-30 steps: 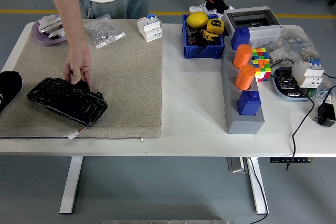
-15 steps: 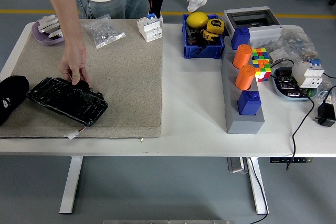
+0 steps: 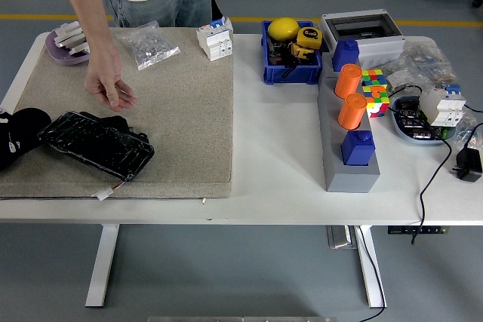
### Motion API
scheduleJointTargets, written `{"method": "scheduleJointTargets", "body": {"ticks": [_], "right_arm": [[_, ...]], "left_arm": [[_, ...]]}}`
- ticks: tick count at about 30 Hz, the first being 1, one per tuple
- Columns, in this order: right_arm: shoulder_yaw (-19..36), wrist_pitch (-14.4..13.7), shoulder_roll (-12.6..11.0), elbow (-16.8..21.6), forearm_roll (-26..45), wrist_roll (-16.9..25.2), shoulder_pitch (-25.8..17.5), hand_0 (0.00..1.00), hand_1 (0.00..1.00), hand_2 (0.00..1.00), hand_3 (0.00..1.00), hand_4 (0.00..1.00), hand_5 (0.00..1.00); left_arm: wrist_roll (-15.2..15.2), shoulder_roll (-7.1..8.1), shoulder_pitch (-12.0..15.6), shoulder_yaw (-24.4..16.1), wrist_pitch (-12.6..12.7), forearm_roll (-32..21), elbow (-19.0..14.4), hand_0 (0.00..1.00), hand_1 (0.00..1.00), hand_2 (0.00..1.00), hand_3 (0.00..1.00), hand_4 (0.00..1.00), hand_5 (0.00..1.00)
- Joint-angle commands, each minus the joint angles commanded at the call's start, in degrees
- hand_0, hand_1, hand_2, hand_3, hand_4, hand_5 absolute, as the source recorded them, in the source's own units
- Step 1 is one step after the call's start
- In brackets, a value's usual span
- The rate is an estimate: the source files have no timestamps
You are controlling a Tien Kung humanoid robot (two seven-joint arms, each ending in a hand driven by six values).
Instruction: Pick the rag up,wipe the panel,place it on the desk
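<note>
Head view: white worktop [image 3: 272, 186] with a beige mat [image 3: 173, 111] covering its left part. Black glossy panel [image 3: 96, 145] lies flat on the mat near the front left. A dark rag [image 3: 113, 121] shows just behind the panel's far edge, touching it, mostly hidden. Left robot hand [image 3: 16, 137] comes in at the left edge, resting on the mat just beside the panel's left end; cannot tell if its fingers are apart or curled. Right arm is out of view.

Person's hand [image 3: 111, 90] hangs above the mat behind the panel, fingers loosely bent, holding nothing.

Writing: yellow tape measure [image 3: 307, 38] in the blue bin [image 3: 290, 72] carries a dark label, too small to read.

Versus half a second ago: the person's hand was down on the rag, now lifted clear of it; the left robot hand has moved in closer to the panel; panel unmoved.
</note>
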Motion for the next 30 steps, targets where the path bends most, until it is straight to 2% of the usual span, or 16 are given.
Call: {"method": "scheduleJointTargets", "body": {"ticks": [5, 6, 17, 18, 26, 30], "right_arm": [[0.14, -0.03, -0.22, 0.03, -0.08, -0.04, 0.12, 0.810, 0.677, 0.700, 0.656, 0.979, 0.783], [0.06, -0.01, -0.25, 0.01, -0.04, -0.05, 0.16, 0.810, 0.677, 0.701, 0.654, 0.974, 0.780], [0.19, -0.03, -0.42, 0.18, -0.08, -0.03, -0.04, 0.810, 0.678, 0.700, 0.653, 0.969, 0.776], [0.18, -0.02, -0.45, 0.19, -0.07, -0.04, -0.05, 0.810, 0.677, 0.700, 0.652, 0.967, 0.776], [0.20, 0.02, -0.57, 0.18, 0.02, -0.07, -0.42, 0.810, 0.677, 0.699, 0.650, 0.964, 0.776], [0.30, -0.04, -0.69, 0.19, -0.05, -0.07, -0.43, 0.809, 0.677, 0.699, 0.650, 0.962, 0.775]], "left_arm": [[0.56, 0.21, -0.21, -0.12, -0.76, 0.27, -0.31, 0.532, 0.764, 0.776, 0.667, 0.863, 0.194], [0.65, 0.21, -0.23, -0.21, -0.84, 0.30, -0.44, 0.553, 0.772, 0.785, 0.710, 0.868, 0.183], [1.23, 0.70, -0.26, -1.46, -1.90, 1.21, -2.01, 0.564, 0.780, 0.793, 0.742, 0.872, 0.182], [1.29, 0.77, -0.21, -1.60, -2.01, 1.20, -2.17, 0.570, 0.786, 0.799, 0.779, 0.881, 0.182], [1.62, 1.44, 0.74, -4.05, -2.81, 2.23, -5.38, 0.579, 0.789, 0.802, 0.798, 0.887, 0.184], [2.04, 2.45, 1.55, -5.04, -3.58, 3.46, -8.05, 0.579, 0.786, 0.800, 0.804, 0.888, 0.183]]}}
